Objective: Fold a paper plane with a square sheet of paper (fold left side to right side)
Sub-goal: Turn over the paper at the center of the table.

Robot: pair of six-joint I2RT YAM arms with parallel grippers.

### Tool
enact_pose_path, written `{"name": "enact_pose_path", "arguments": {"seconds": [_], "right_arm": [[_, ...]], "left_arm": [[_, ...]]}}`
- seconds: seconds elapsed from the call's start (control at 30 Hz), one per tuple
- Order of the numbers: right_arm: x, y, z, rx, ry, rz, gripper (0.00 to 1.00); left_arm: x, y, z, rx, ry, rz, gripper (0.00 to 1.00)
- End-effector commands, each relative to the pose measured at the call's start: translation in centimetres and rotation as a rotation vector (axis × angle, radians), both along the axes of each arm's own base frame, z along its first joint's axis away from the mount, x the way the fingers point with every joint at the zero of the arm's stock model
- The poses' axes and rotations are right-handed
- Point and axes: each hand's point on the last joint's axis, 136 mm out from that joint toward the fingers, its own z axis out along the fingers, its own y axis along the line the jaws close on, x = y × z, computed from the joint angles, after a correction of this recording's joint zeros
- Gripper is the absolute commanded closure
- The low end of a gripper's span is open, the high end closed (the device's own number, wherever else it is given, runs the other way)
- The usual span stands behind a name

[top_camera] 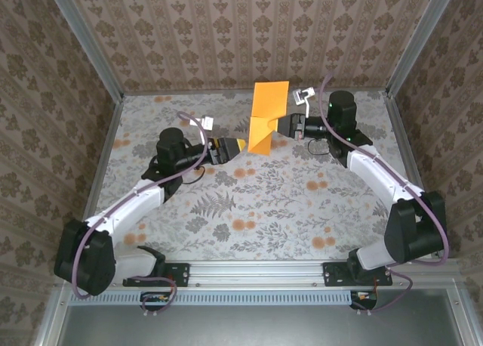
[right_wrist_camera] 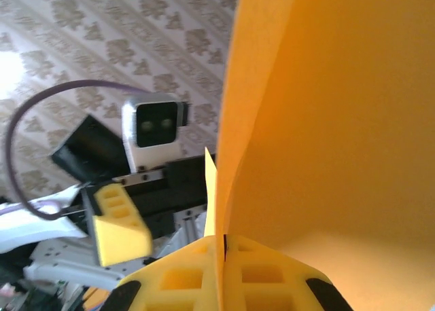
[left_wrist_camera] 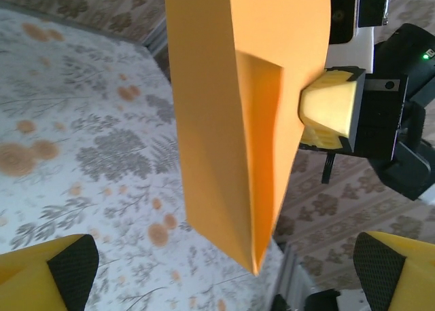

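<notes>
The flowered table [top_camera: 249, 210] is lying under both arms, which are reaching toward the far wall. Between them the orange paper [top_camera: 268, 119] is hanging upright in the air, seemingly clear of the table, over its far middle. It is already folded: it is showing a long crease, doubled layers, a small flap turned over on one face and a narrowing lower tip. It is looking partway to a plane, not yet a slim dart, so I am judging the early folds done and the sharper wing folds and final pressing left. The right gripper [top_camera: 285, 127] is pinching the paper's side edge, jaws closed flat on it and carrying it alone. The left gripper [top_camera: 231, 146] is standing wide apart just beside the lower tip, gripping nothing, its black pads [left_wrist_camera: 71, 263] showing bare
</notes>
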Motion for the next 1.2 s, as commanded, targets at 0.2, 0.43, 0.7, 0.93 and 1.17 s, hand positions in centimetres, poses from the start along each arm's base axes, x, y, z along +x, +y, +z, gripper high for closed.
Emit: {"name": "enact_pose_path", "arguments": {"seconds": [0.2,0.43,0.7,0.93,1.17], "right_arm": [[-3.9,3.0,3.7,0.057,-0.065,0.186,0.94],[-3.4,2.8,2.8,0.049,-0.033,0.147,0.90],[-1.6,1.2,0.7,0.019,0.025,0.040,0.70],[0.4,-6.1,-4.6,-0.321,0.082,-0.357,0.41],[-0.8,-18.4,-11.0,-0.856,0.253,-0.905,0.17]], "left_arm": [[-1.3,-2.1,6.4,-0.180,-0.109,-0.142,0.15],[-1.4,-1.8,7.6,-0.241,-0.122,-0.132,0.60],[-1.5,-1.5,7.2,-0.212,-0.109,-0.109,0.91],[-1.7,0.0,1.9,0.247,-0.103,0.083,0.98],[-2.7,3.0,-4.1,0.914,-0.123,0.297,1.00]]}}
